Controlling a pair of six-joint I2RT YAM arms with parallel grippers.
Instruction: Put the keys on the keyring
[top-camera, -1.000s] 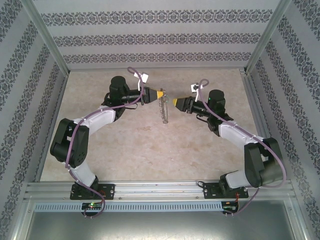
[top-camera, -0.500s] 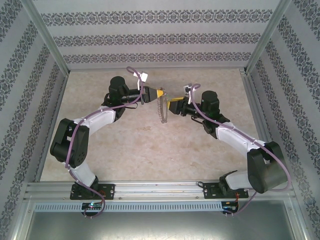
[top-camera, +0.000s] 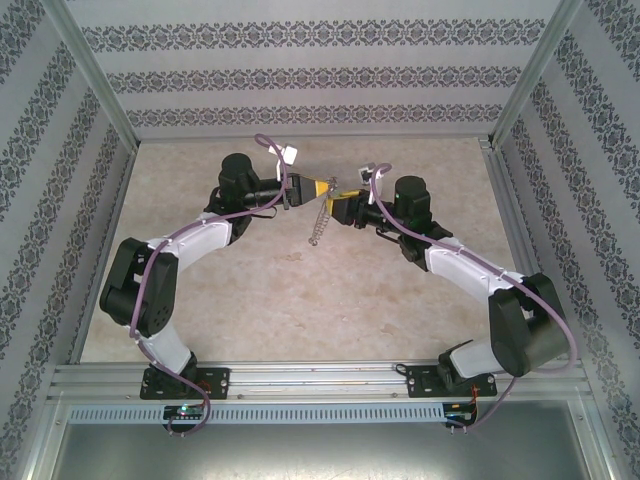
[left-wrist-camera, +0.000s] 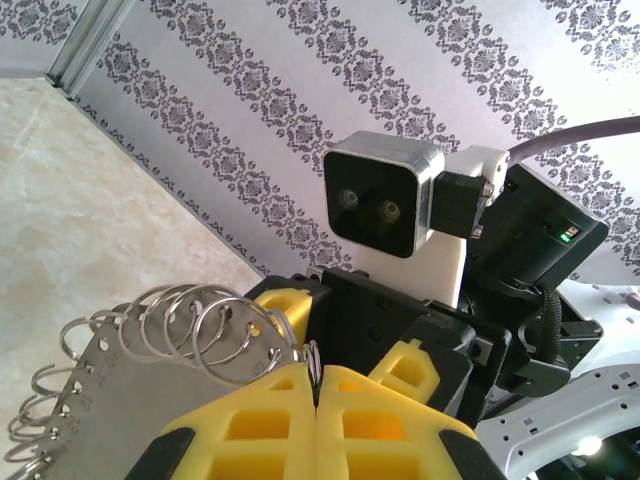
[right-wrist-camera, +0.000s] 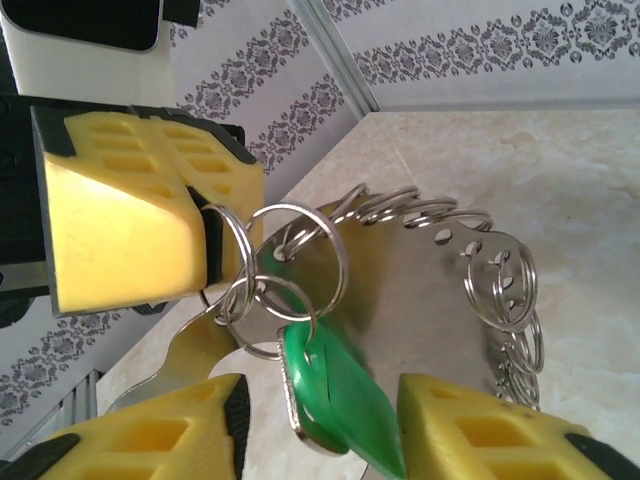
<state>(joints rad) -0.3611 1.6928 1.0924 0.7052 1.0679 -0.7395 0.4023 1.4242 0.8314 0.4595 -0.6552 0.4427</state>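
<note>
Where arms meet above far half of counter, left hand clamped shut on upper edge of keyring; keyring hangs tilted, off counter. Small split rings fringe its rim. Right hand just beside left hand, yellow fingers apart, key between them, green head nearest wrist camera. Key's top overlaps small rings by left hand's pad; cannot tell if threaded. Cannot tell whether right fingers press key or only flank it
</note>
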